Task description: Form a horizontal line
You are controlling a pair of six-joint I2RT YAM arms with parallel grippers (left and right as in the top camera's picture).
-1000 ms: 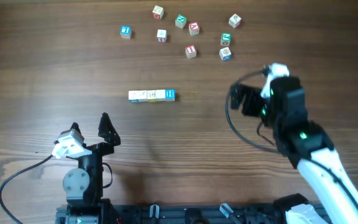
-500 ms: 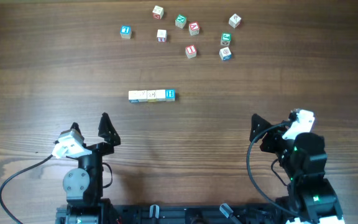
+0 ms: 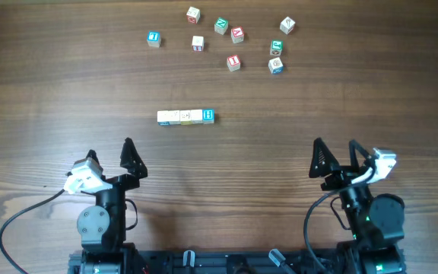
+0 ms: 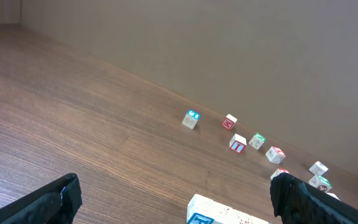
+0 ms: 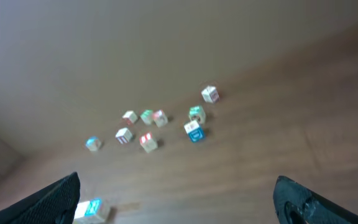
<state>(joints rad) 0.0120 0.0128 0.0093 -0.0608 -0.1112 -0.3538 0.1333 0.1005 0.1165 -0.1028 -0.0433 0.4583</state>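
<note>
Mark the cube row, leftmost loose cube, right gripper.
cube row [image 3: 186, 116], overhead view, top centre
leftmost loose cube [image 3: 153, 38], overhead view, top face
right gripper [image 3: 334, 142], overhead view, between fingertips

You're at a robotics lab bench, not a home: a wood-grain table [image 3: 36, 91] carries a left arm [image 3: 97, 222] and a right arm [image 3: 371, 222] mounted on a black rail [image 3: 226, 262] along the table's near edge, with a black cable [image 3: 33, 204] trailing beside them. Beyond the table's far edge stands a plain beige wall [image 4: 229, 43].
</note>
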